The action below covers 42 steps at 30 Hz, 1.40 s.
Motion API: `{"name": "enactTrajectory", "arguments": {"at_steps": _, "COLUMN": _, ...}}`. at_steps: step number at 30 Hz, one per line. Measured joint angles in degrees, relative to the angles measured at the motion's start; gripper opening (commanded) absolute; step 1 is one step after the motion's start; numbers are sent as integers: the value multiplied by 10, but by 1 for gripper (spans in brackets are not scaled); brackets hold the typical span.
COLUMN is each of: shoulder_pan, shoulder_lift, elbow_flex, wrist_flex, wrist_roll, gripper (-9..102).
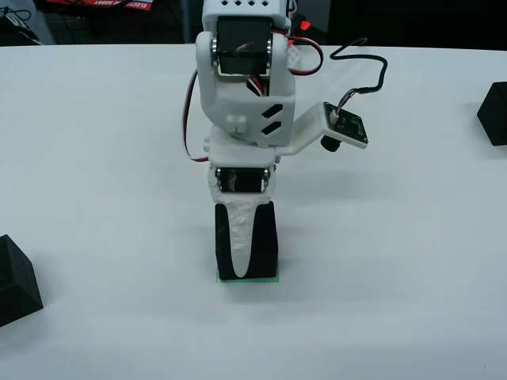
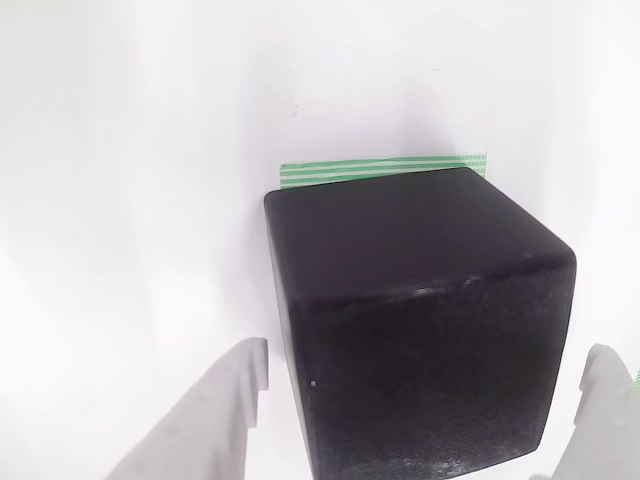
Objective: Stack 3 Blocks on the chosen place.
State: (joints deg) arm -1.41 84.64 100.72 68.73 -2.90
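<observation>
Between the jaws sits one black block (image 2: 410,330), resting on the green square (image 2: 385,169), whose striped edge peeks out beyond its near side. In the wrist view the two white fingers (image 2: 215,415) stand apart, each with a sliver of daylight between it and the block's sides, so the gripper (image 1: 245,257) straddles the block without clamping it.

Farther out from the jaws on the white table (image 1: 103,158), a second block (image 1: 14,281) lies well off to the left of the front view and a third (image 1: 494,113) well off to the right, beyond the wrist camera (image 1: 344,127).

The risk, as I judge it: a finger catching the block's side as the arm lifts could drag it off the patch (it already looks slightly skewed).

Red packaging (image 1: 99,4) past the table's far edge carries white lettering, too cropped to read.
</observation>
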Motion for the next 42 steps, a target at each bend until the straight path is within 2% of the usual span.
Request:
{"name": "enactTrajectory", "arguments": {"at_steps": 8, "shoulder_pan": -1, "shoulder_lift": 86, "elbow_flex": 12, "wrist_flex": 20, "wrist_roll": -24, "gripper": 40}}
{"name": "enactTrajectory", "arguments": {"at_steps": 15, "shoulder_pan": -65, "shoulder_lift": 203, "elbow_flex": 25, "wrist_flex": 22, "wrist_roll": -43, "gripper": 39}}
{"name": "enactTrajectory", "arguments": {"at_steps": 23, "shoulder_pan": -285, "shoulder_lift": 206, "elbow_flex": 23, "wrist_flex": 9, "wrist_roll": -40, "gripper": 39}}
{"name": "enactTrajectory", "arguments": {"at_steps": 29, "shoulder_pan": -456, "shoulder_lift": 128, "elbow_flex": -74, "wrist_flex": 5, "wrist_roll": -40, "gripper": 39}}
{"name": "enactTrajectory", "arguments": {"at_steps": 36, "shoulder_pan": -578, "shoulder_lift": 5, "elbow_flex": -184, "wrist_flex": 10, "wrist_roll": -43, "gripper": 39}}
{"name": "enactTrajectory", "arguments": {"at_steps": 42, "shoulder_pan": -629, "shoulder_lift": -76, "elbow_flex": -257, "wrist_flex": 20, "wrist_roll": -49, "gripper": 39}}
